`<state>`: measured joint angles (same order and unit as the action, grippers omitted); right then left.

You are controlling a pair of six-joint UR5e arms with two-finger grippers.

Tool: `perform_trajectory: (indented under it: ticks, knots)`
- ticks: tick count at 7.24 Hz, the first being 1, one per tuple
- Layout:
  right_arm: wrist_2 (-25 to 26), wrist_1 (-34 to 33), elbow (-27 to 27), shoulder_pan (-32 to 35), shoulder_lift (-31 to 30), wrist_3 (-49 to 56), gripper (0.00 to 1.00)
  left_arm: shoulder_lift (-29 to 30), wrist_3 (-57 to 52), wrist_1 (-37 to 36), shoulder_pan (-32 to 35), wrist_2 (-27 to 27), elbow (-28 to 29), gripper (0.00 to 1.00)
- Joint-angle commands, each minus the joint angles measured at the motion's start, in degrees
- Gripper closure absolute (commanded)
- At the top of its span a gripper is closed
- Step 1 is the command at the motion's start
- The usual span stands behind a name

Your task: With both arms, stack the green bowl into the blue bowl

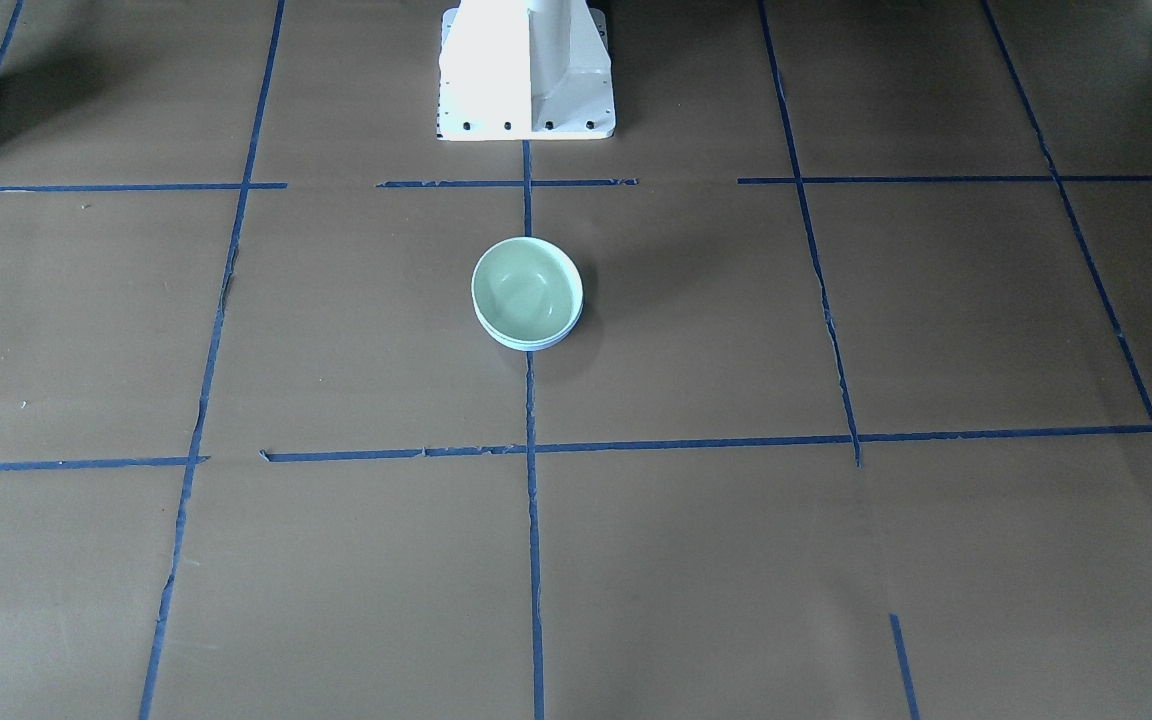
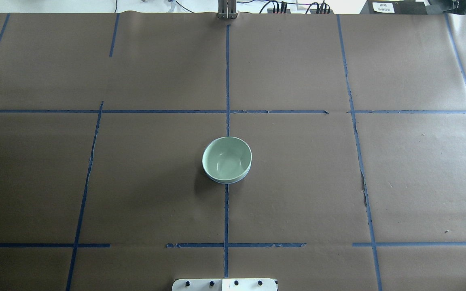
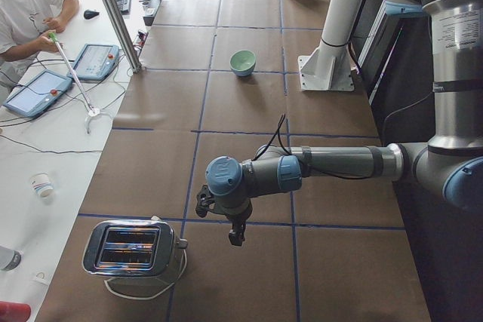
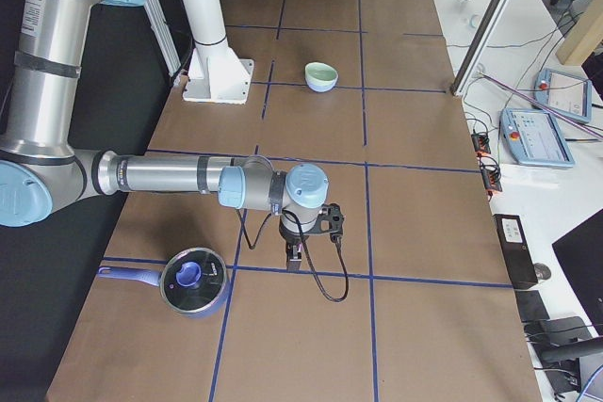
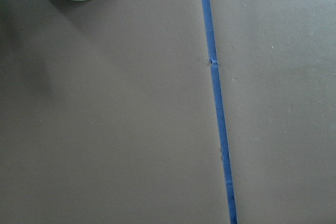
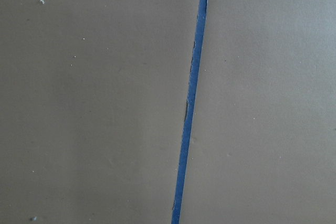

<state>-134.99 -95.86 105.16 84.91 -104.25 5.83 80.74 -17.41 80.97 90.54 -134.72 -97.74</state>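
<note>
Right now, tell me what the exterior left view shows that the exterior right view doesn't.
Only exterior left: the left gripper hanging near the toaster, and an operator in a white shirt. Only exterior right: the right gripper hanging beside a lidded pot. Both: the green bowl nested in the blue bowl, near the white pedestal.

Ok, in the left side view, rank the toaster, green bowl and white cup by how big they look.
1. toaster.
2. green bowl and white cup: about alike; the bowl is farther off, so no ranking.
</note>
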Motion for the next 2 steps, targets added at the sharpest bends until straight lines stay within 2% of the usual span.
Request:
perform_trajectory:
  ticks: [1, 2]
  knots:
    - [-0.01, 0.06, -0.04, 0.0, -0.08, -0.03, 0.0, 0.29, -0.08, 0.15, -0.1, -0.01, -0.08, 0.0]
    - [-0.01, -0.02, -0.04, 0.0, -0.08, -0.03, 0.0, 0.29, -0.08, 0.15, -0.1, -0.01, -0.08, 0.0]
